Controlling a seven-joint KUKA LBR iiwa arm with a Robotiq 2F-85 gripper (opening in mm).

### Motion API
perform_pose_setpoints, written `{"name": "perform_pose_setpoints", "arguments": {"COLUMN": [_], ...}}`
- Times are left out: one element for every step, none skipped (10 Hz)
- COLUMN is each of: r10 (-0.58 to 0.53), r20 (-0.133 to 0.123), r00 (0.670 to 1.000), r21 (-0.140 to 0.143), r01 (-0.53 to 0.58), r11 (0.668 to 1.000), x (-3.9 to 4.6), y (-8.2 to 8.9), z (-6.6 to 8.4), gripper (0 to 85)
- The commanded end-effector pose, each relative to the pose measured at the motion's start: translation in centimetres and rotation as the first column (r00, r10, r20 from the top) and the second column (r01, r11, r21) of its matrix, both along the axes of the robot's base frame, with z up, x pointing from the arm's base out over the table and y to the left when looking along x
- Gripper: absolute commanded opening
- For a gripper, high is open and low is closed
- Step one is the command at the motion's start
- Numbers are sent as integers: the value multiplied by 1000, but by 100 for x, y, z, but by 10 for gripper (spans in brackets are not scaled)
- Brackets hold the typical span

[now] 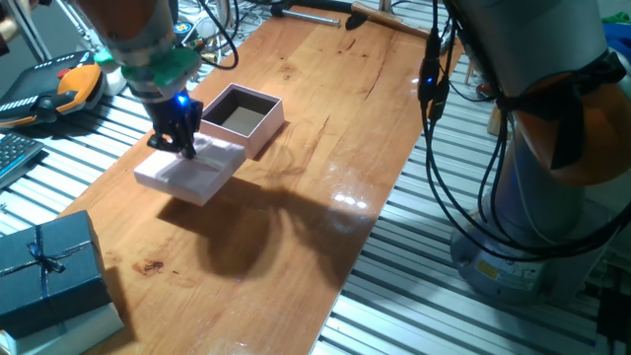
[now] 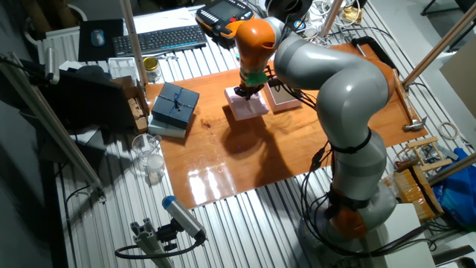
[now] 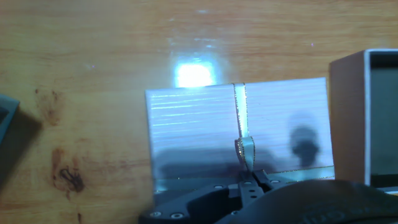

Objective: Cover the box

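The fingers [image 1: 181,146] stand over the pink lid [image 1: 190,169], drawn fully together and pinching the small bow of its string cross [image 3: 244,151], as the hand view shows; in one fixed view the lid hangs tilted just above the wooden desk [image 1: 325,148]. The box [image 1: 242,117], pale pink with low walls and a brownish inside, sits open on the desk just beside the lid, its near corner reaching the lid's edge. A dark blue ribboned box [image 1: 44,264] rests well apart at the desk's near corner.
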State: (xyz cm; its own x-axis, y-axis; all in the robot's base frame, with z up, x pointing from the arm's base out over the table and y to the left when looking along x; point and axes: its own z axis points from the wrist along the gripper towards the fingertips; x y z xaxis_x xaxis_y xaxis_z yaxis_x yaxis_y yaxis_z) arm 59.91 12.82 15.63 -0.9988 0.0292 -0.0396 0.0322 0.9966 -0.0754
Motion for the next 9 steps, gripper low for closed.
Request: {"name": "perform_pose_setpoints", "arguments": {"r10": [2, 3, 3, 3, -3, -6, -14, -25, -32], "r20": [0, -5, -8, -9, -9, -9, -8, -7, -7], "r00": [1000, 1000, 1000, 1000, 1000, 1000, 1000, 1000, 999], "r21": [0, 5, -2, -5, -4, -3, -3, -4, -2], "r01": [-2, -3, -3, -3, 3, 6, 14, 25, 32], "r11": [1000, 1000, 1000, 1000, 1000, 1000, 1000, 1000, 999], "x": [3, 3, -1, -4, -2, -2, -11, -29, -50], "y": [-53, -117, -190, -261, -342, -414, -490, -561, -621], "z": [26, 68, 132, 175, 194, 196, 192, 182, 166], "gripper": [0, 0, 0, 0, 0, 0, 0, 0, 0]}}
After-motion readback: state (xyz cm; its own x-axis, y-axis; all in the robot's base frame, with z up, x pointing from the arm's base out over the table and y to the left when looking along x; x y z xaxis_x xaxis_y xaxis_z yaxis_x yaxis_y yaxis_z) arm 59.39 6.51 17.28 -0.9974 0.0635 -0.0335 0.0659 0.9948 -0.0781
